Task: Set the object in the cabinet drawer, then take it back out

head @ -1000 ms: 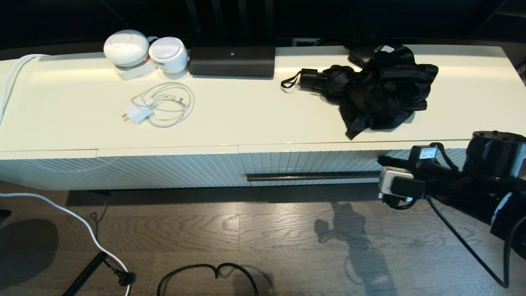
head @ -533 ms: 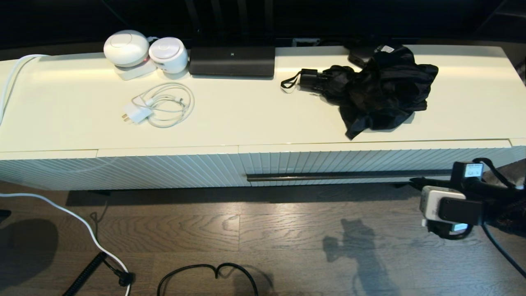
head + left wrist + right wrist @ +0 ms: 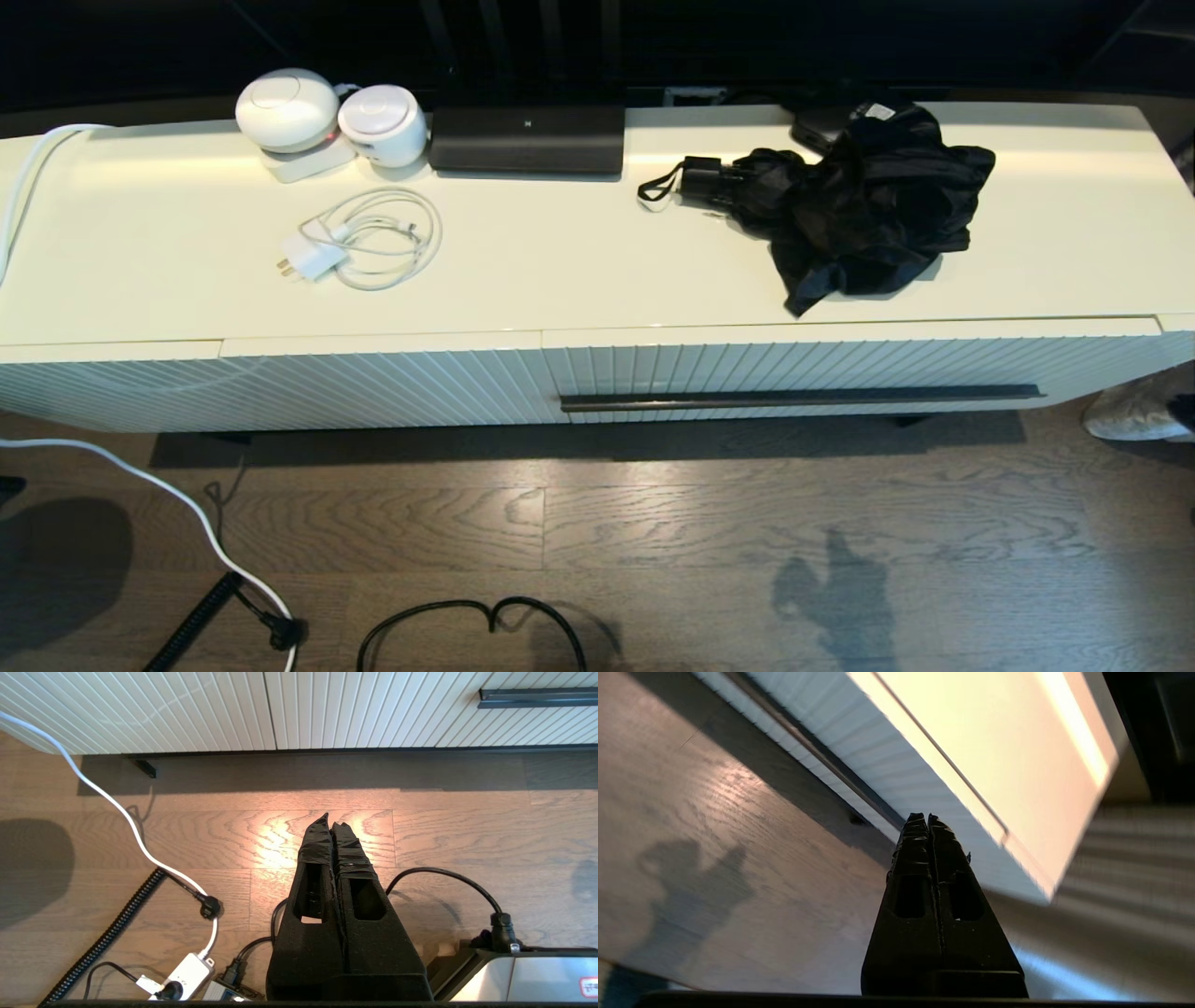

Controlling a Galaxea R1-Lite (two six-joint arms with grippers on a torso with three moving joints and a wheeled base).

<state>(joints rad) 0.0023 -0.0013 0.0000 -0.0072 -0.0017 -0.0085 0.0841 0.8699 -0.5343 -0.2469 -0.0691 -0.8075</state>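
The black folding umbrella (image 3: 859, 201) lies on the cabinet top at the right, fabric loose, handle and wrist loop (image 3: 658, 187) pointing left. The cream ribbed drawer (image 3: 840, 369) below it is closed, its dark handle bar (image 3: 798, 399) running along the front; that bar (image 3: 817, 756) also shows in the right wrist view. Neither arm shows in the head view. My right gripper (image 3: 927, 817) is shut and empty, raised in front of the cabinet's right end over the floor. My left gripper (image 3: 331, 821) is shut and empty, parked over the wooden floor in front of the cabinet.
On the cabinet top stand two white round devices (image 3: 327, 117), a black soundbar-like box (image 3: 527, 138), a white charger with coiled cable (image 3: 359, 245) and a flat black box (image 3: 826, 121) behind the umbrella. Cables (image 3: 448, 621) lie on the floor; a handle-less ribbed panel (image 3: 280, 387) is on the left.
My right arm has drawn back to the right from the drawer's handle bar and left the head view. The drawer stays closed and the umbrella has not moved.
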